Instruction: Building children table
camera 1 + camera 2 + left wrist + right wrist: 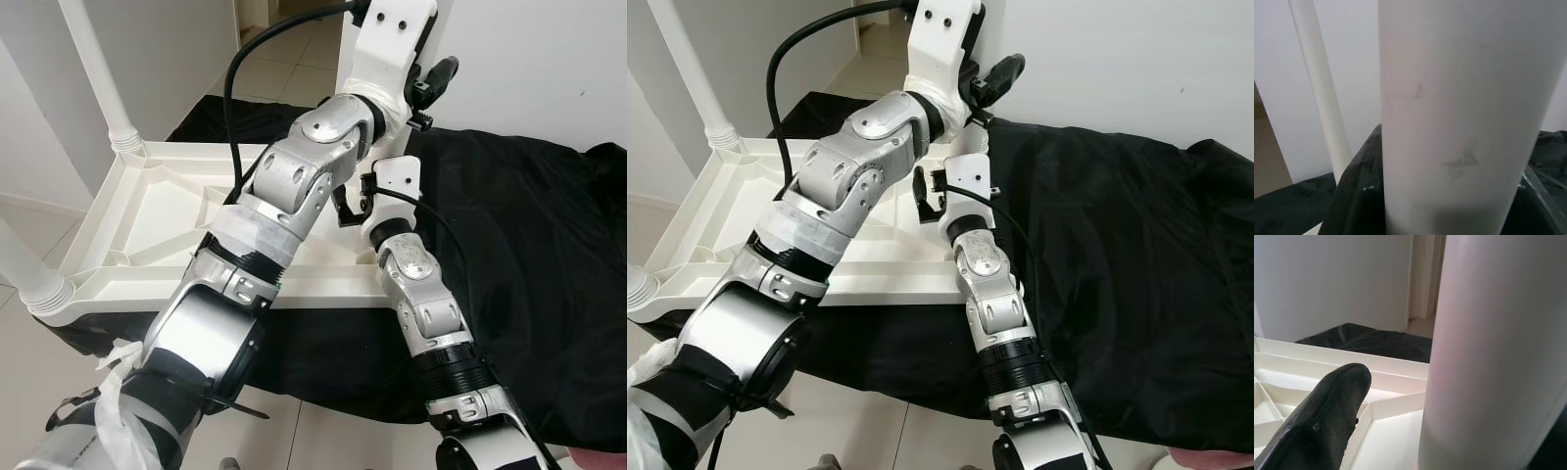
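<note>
An upturned white plastic children's table top (157, 211), ribbed underside up, lies on a black cloth (529, 255) spread over a raised work table, with two white legs already standing in its far-left (98, 73) and near-left (29, 269) corner sockets. Both silver arms reach forward to a third white table leg (1459, 112) standing upright at the top's near right corner. The left gripper (426, 83) is raised beside this leg, one black finger (436, 76) jutting out past its casing; the leg sits right up against the wrist camera, but whether the fingers clasp it cannot be told. The right gripper (926, 201) sits lower, near the leg's base, one black fingertip (1327, 416) just beside the leg and over the ribbed underside; its grip cannot be told either
</note>
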Tool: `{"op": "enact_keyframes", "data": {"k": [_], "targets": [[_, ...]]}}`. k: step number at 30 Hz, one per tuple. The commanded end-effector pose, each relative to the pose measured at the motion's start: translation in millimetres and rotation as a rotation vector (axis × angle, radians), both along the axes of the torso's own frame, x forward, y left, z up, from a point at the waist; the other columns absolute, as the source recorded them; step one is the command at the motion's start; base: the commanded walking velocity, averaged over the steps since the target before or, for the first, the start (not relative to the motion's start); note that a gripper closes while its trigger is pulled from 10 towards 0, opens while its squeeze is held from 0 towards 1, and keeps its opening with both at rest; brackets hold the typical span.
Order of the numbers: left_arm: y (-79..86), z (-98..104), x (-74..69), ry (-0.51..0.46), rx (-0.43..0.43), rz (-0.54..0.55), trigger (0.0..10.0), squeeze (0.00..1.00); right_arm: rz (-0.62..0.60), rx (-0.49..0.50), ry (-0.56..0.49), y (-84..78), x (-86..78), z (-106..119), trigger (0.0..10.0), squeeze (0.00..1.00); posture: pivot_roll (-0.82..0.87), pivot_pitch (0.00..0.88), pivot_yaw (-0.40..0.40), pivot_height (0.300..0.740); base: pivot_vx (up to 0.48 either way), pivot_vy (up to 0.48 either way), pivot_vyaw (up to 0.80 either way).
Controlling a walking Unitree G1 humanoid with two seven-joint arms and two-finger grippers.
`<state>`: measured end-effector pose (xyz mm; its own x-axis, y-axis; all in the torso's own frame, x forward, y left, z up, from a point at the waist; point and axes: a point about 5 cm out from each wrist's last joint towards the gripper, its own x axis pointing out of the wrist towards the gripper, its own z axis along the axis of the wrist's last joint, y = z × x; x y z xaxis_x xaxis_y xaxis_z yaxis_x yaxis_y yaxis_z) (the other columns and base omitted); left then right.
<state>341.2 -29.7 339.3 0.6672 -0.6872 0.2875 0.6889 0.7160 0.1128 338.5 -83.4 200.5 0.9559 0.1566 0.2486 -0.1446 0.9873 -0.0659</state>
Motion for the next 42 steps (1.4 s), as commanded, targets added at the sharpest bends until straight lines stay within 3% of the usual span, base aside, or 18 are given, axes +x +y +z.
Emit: {"op": "enact_keyframes", "data": {"k": [1, 11, 12, 13, 14, 18, 19, 20, 21, 30, 31, 32, 35, 36, 42], "targets": [[1.3, 8.1, 1.5, -0.024, -0.041, 0.082, 10.0, 0.0, -0.011, 0.0, -0.014, 1.5, 2.3, 2.6, 10.0, 0.0, -0.07, 0.0, 0.007, 0.74, 0.0, 0.0, 0.0], [-0.5, 9.6, 0.6, -0.037, -0.039, 0.081, 10.0, 0.0, -0.032, -0.002, -0.012, 0.2, 4.3, -1.0, 10.0, 0.0, -0.06, 0.0, 0.0, 0.74, 0.0, 0.0, 0.0], [-0.8, 10.0, 0.4, -0.04, -0.037, 0.081, 10.0, 0.0, -0.043, -0.003, -0.013, -0.8, 4.7, -1.4, 7.9, 0.0, -0.06, 0.0, 0.0, 0.74, 0.0, 0.0, 0.0], [-0.9, 10.3, 0.3, -0.041, -0.036, 0.082, 10.0, 0.0, -0.05, -0.003, -0.014, -1.6, 5.2, -1.7, 6.7, 0.0, -0.06, 0.0, 0.0, 0.74, 0.0, 0.0, 0.0], [-0.9, 10.6, 0.4, -0.042, -0.036, 0.082, 10.0, 0.0, -0.052, -0.003, -0.014, -2.0, 5.5, -1.9, 4.6, 0.0, -0.06, 0.0, 0.001, 0.74, 0.0, 0.0, 0.0], [-1.2, 11.4, 0.3, -0.046, -0.037, 0.082, 10.0, 0.0, -0.057, -0.002, -0.023, -2.6, 5.7, -1.5, 4.2, 0.0, -0.06, 0.0, -0.001, 0.74, 0.0, 0.0, 0.0], [-1.3, 11.6, 0.2, -0.047, -0.037, 0.082, 10.0, 0.0, -0.061, -0.001, -0.024, -3.1, 5.8, -1.3, 2.8, 0.0, -0.06, 0.0, 0.0, 0.74, 0.0, 0.0, 0.0], [-1.4, 11.7, 0.2, -0.047, -0.038, 0.082, 10.0, 0.0, -0.064, 0.0, -0.025, -3.4, 5.9, -1.2, 2.8, 0.0, -0.06, 0.0, 0.0, 0.74, 0.0, 0.0, 0.0], [-1.6, 11.8, 0.2, -0.048, -0.038, 0.081, 10.0, 0.0, -0.07, 0.001, -0.027, -4.2, 6.2, -0.8, 0.0, 0.0, -0.06, 0.0, 0.0, 0.74, 0.0, 0.0, 0.0], [-1.8, 12.4, 0.3, -0.049, -0.04, 0.08, 10.0, 0.0, -0.112, 0.019, -0.04, -10.6, 7.9, 2.0, 0.0, 0.0, -0.07, 0.0, -0.003, 0.74, 0.0, 0.0, 0.0], [-1.6, 12.2, 0.4, -0.044, -0.047, 0.075, 10.0, 0.0, -0.116, 0.021, -0.039, -11.0, 7.9, 2.0, 3.4, 0.0, -0.07, 0.0, -0.003, 0.74, 0.0, 0.0, 0.0], [-1.2, 11.8, 0.5, -0.032, -0.064, 0.066, 10.0, 0.17, -0.118, 0.026, -0.036, -11.5, 8.0, 2.2, 10.0, 0.0, -0.07, 0.0, -0.003, 0.74, 0.0, 0.0, 0.0], [-1.0, 11.5, 0.5, -0.025, -0.076, 0.06, 10.0, 0.17, -0.119, 0.029, -0.034, -11.7, 8.1, 2.3, 10.0, 0.0, -0.07, 0.0, -0.003, 0.74, 0.0, 0.0, 0.0], [-0.8, 10.9, 0.5, -0.013, -0.094, 0.052, 10.0, 1.0, -0.119, 0.036, -0.034, -12.0, 8.2, 2.7, 10.0, 0.0, -0.07, 0.0, -0.002, 0.74, 0.0, 0.0, 0.0], [-0.4, 12.0, -4.7, -0.023, -0.106, -0.022, 10.0, 1.0, -0.127, 0.084, -0.027, -17.2, 10.5, 8.4, 10.0, 0.0, -0.07, 0.0, -0.002, 0.74, 0.0, 0.0, 0.0]]}}
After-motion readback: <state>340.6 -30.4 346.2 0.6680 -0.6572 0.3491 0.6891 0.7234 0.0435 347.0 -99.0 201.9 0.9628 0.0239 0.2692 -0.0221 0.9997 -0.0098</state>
